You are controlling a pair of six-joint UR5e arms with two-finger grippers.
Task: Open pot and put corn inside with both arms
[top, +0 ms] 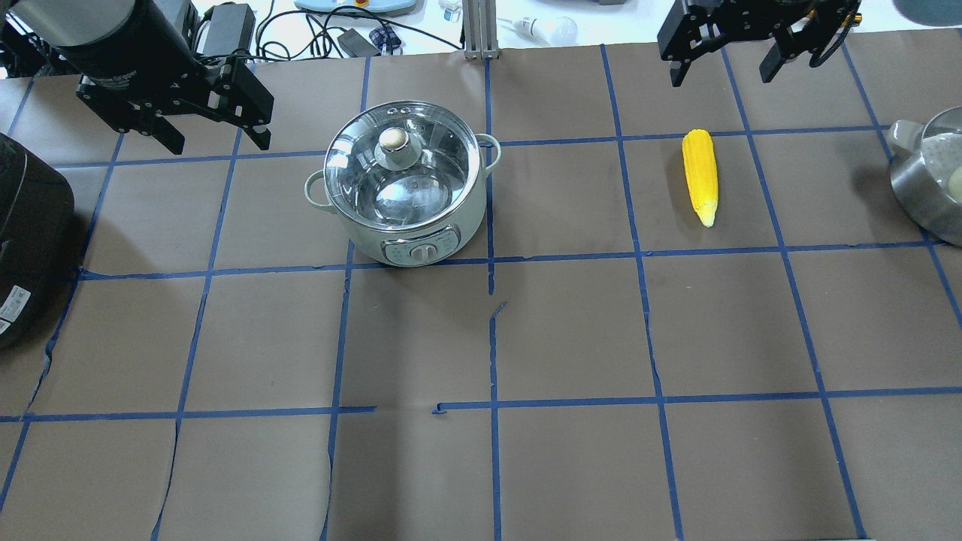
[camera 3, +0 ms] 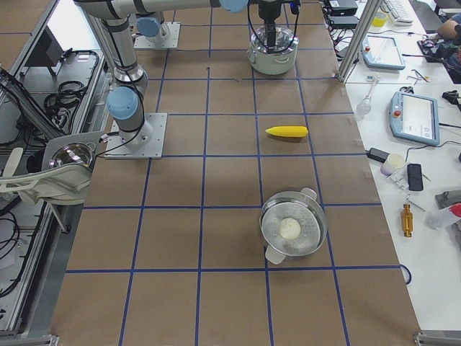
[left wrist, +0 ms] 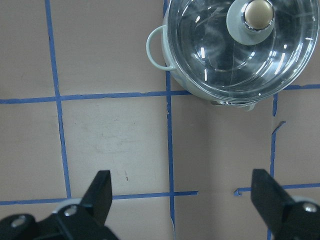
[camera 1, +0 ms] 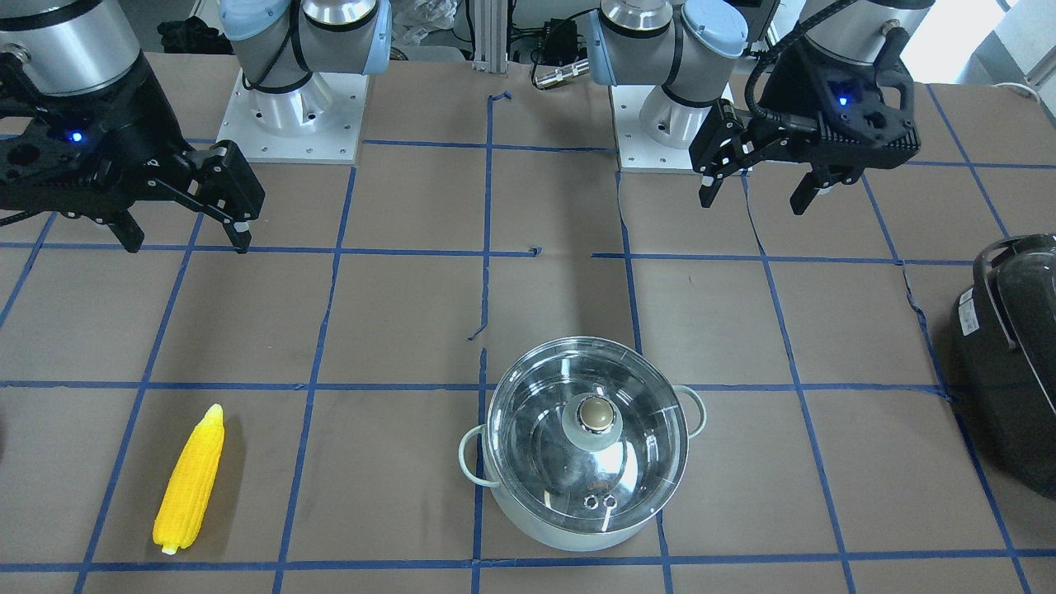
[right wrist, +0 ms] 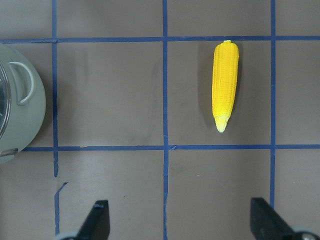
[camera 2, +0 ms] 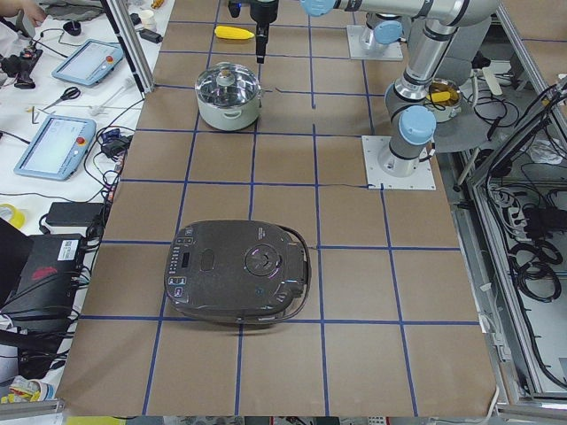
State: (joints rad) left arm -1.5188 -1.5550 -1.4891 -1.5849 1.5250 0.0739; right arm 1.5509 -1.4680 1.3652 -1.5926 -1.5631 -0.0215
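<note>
The brown counter (top: 571, 330) is the biggest thing, with blue tape lines making squares all over it. A big black cooker (camera 2: 237, 283) sits at the end on the robot's left side.

Next is the pot (top: 368, 239). It is pale green outside and shiny inside, and it stands on the left half of the counter. Its glass lid (top: 421, 188) is on top, so the pot is closed. Another shiny pot (top: 928, 195) sits far off at the right edge.

The left hand (top: 220, 143) hangs in the air just beside the pot. Its two fingers are spread wide and it holds nothing. The right hand (top: 723, 75) hangs above the counter near the corn. It is spread wide too, with nothing in it.

The yellow corn (top: 700, 176) lies flat on the right half of the counter, well apart from the pot. Its thin tip points toward the robot.

Smallest is the round gold knob (top: 391, 139) in the middle of the lid. Nothing touches it.
</note>
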